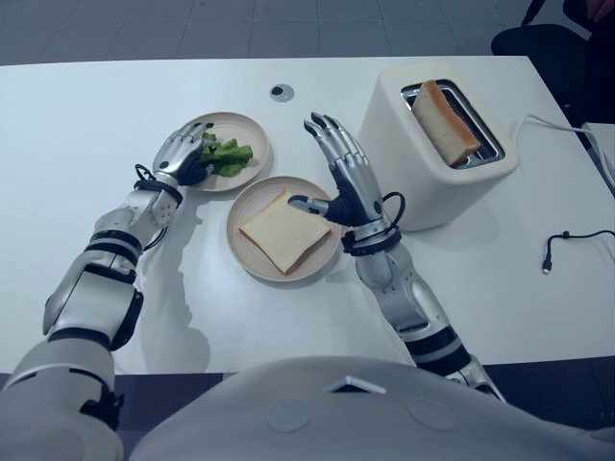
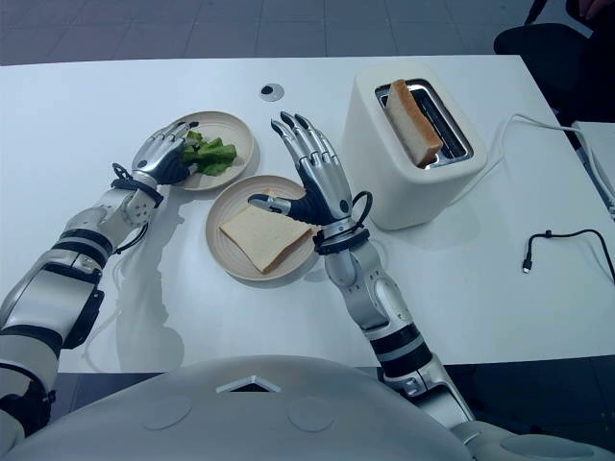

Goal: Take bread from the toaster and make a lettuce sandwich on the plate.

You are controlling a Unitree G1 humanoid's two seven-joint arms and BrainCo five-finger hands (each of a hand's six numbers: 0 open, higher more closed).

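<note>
- Has one bread slice [image 1: 285, 233] lying flat on the plate [image 1: 264, 197].
- Holds right hand [image 1: 341, 178] upright just beside that plate, fingers spread, gripping nothing.
- Curls left hand [image 1: 181, 154] fingers on the lettuce [image 1: 231, 156], lying on the small plate [image 1: 245, 130] behind.
- Judged remaining: lettuce onto the slice, then second slice [image 1: 445, 120], standing in the toaster [image 1: 413, 182], on top.

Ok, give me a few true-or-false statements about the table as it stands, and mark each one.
1. A bread slice lies on the near plate. True.
2. The toaster is empty. False: a second slice stands in its slot.
3. The right hand holds bread. False: it is open and holds nothing, beside the near plate.
4. The lettuce lies on the far plate, at the left hand. True.
</note>
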